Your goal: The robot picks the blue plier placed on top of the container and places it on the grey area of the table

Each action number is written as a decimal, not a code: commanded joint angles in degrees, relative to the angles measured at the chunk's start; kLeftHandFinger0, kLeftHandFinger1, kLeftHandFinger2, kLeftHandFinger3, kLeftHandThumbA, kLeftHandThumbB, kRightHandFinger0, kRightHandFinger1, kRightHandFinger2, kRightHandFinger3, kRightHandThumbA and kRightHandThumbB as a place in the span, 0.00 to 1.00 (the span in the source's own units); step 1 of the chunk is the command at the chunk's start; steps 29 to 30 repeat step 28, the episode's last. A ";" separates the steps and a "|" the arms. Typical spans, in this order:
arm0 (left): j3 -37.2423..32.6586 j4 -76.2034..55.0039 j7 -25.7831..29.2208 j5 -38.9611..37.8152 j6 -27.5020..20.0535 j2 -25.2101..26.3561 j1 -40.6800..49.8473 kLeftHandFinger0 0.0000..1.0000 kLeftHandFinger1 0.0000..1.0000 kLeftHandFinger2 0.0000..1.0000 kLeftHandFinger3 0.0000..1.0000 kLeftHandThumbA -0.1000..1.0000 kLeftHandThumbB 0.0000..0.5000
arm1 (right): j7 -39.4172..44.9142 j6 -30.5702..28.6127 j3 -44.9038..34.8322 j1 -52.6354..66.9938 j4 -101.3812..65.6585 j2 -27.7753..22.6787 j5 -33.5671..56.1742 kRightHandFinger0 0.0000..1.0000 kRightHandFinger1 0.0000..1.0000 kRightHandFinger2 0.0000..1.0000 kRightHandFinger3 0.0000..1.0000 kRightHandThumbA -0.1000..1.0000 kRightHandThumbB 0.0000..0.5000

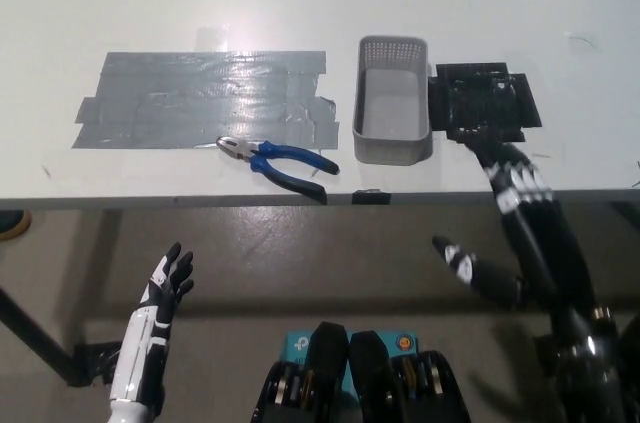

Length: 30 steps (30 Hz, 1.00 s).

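One step left, if any

We judge the job nearly done: the blue plier (279, 160) lies by the grey area's (205, 98) lower edge, jaws on tape, outside the container (393, 148). Our right hand (505, 233) hangs released, fingers spread; our left hand (166, 285) rests low, empty.

Blue plier (280, 159) seen lying at lower edge of grey area (205, 98), handles twd lower right, mid-frame. Grey container (393, 101) just right of it, w/ black patch (485, 101) beside. White left hand (165, 283) lower left, fingers spread; black right hand (510, 233) lower right, fingers spread, nothing held.
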 commanded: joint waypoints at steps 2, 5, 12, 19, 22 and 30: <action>0.09 -2.17 -0.62 -1.50 -1.93 1.33 0.08 1.00 1.00 1.00 1.00 1.00 0.05 | -2.42 -3.55 -5.86 8.61 -8.87 6.59 13.14 1.00 1.00 1.00 1.00 0.67 0.21; 0.10 -2.03 -0.56 -1.74 -1.76 1.46 0.57 1.00 1.00 1.00 1.00 1.00 0.05 | -1.96 -7.65 -7.65 10.12 1.47 8.29 15.10 1.00 1.00 1.00 1.00 0.62 0.20; 0.11 -2.46 -0.44 -1.82 -1.71 2.05 1.18 1.00 1.00 1.00 1.00 1.00 0.00 | 1.48 -8.77 -10.17 10.47 9.90 9.47 17.21 1.00 1.00 1.00 1.00 0.70 0.15; -0.05 -2.49 -0.14 -1.11 -2.44 2.41 1.21 1.00 1.00 1.00 1.00 1.00 0.00 | 3.27 -8.24 -10.03 10.56 10.47 9.28 17.67 1.00 1.00 1.00 1.00 0.69 0.12; -0.11 -2.30 -0.01 -0.70 -2.65 2.43 0.95 1.00 1.00 1.00 1.00 1.00 0.01 | 3.65 -8.32 -9.89 10.53 10.71 9.18 17.68 1.00 1.00 1.00 1.00 0.66 0.11; -0.02 -1.94 0.28 -0.09 -3.48 2.53 0.83 1.00 1.00 1.00 1.00 1.00 0.00 | 4.48 -7.81 -9.67 10.21 10.98 8.96 16.90 1.00 1.00 1.00 1.00 0.66 0.14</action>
